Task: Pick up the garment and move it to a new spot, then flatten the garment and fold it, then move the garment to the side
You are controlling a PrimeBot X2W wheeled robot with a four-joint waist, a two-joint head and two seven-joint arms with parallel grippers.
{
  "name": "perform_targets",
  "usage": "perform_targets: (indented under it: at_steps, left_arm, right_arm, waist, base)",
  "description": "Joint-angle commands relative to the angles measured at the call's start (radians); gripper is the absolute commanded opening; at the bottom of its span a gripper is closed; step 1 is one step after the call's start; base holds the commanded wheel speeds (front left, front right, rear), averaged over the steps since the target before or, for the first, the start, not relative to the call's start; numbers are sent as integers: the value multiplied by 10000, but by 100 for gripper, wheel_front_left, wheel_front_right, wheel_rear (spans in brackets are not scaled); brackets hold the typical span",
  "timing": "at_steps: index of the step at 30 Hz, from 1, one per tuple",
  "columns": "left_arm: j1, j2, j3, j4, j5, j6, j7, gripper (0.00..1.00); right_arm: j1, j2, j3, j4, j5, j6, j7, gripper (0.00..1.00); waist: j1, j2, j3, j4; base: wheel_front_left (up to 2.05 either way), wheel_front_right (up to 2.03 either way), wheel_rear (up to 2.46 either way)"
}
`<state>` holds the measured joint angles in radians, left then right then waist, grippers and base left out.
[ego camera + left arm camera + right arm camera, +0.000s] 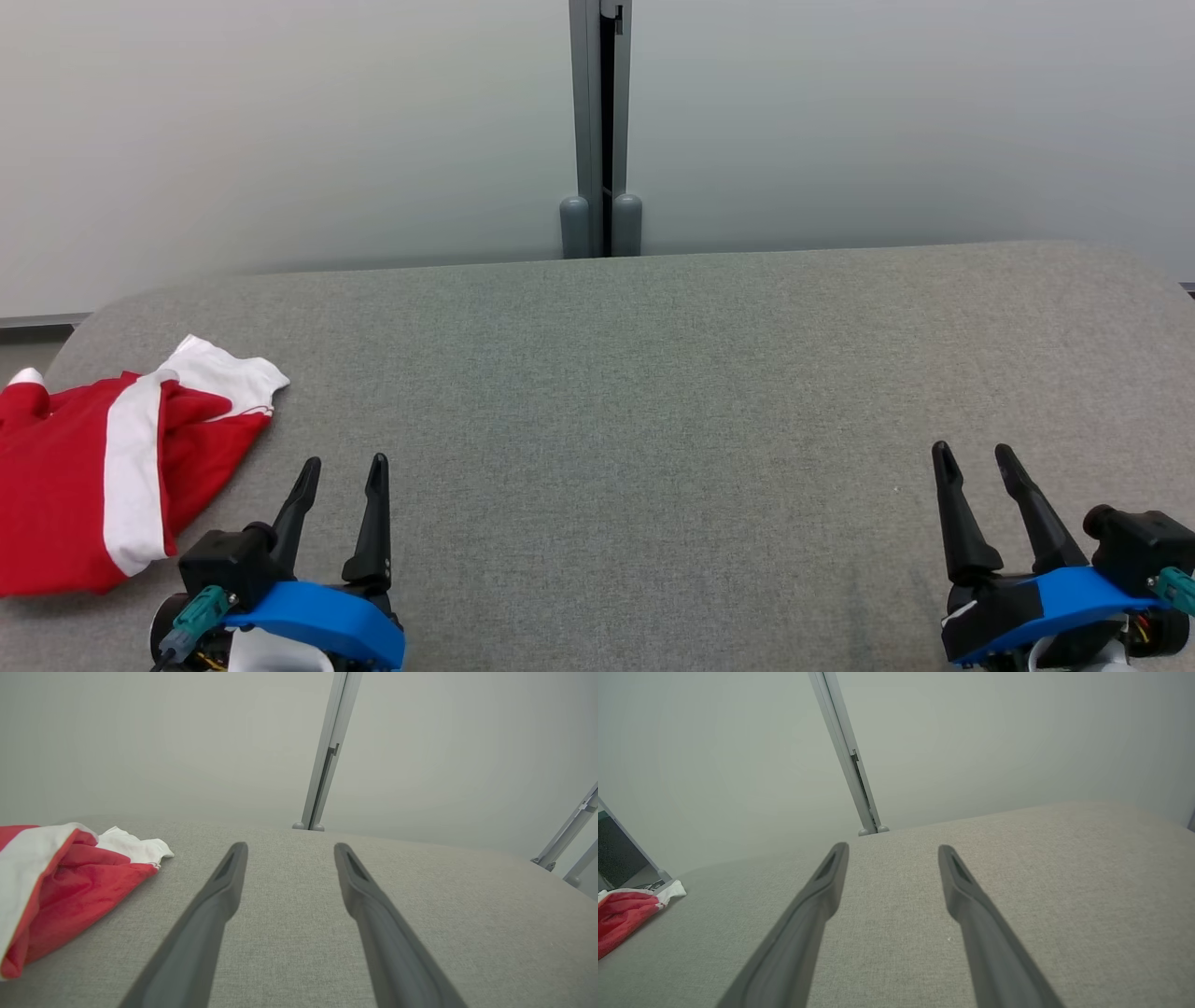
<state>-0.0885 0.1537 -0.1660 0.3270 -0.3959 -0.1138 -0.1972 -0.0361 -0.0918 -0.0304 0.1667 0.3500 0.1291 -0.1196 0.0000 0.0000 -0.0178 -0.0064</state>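
A red and white garment lies crumpled at the left edge of the grey fabric table. It shows at the left in the left wrist view as the garment, and far left in the right wrist view as the garment. My left gripper hovers just right of it, open and empty, its fingers spread over bare cloth. At the lower right my right gripper stands open with nothing between its fingers, far from the garment.
Pale partition panels stand behind the table, joined by a grey post with two rounded feet. The table's far corners are rounded. Another grey post leans at the right in the left wrist view.
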Motion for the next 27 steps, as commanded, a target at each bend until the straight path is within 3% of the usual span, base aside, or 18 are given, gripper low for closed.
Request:
perform_targets:
  at_steps: [1,27]
  left_arm:
    - [-186,79,-7,42,228,56,-97,100]
    - [-306,118,-150,949,1735,156,-633,100]
  right_arm:
    - [53,-26,25,-40,-249,22,-10,100]
    - [256,135,-94,-29,-1826,25,9,100]
  waist:
    - [0,0,-5,-2]
    - [0,0,-56,-4]
  base:
    - [0,0,0]
    - [0,0,0]
